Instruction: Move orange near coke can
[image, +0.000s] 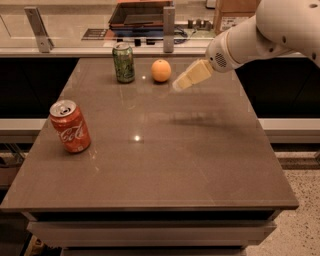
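Your gripper (181, 83) hovers just right of the far orange (161, 70), coke can (70, 126) near left; wide or narrow, you cannot tell.

Arm (252, 35) extended leftward, pincer (180, 84) hovering, angled down

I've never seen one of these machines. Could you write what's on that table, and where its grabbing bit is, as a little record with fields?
table: brown top, three things on it
orange: far side, resting on the table
green can: upright, just left of the orange in the picture
coke can: upright, near the left edge, well apart from the orange
tool: above the table, just right of the orange, apart from it
job: orange not yet beside the coke can
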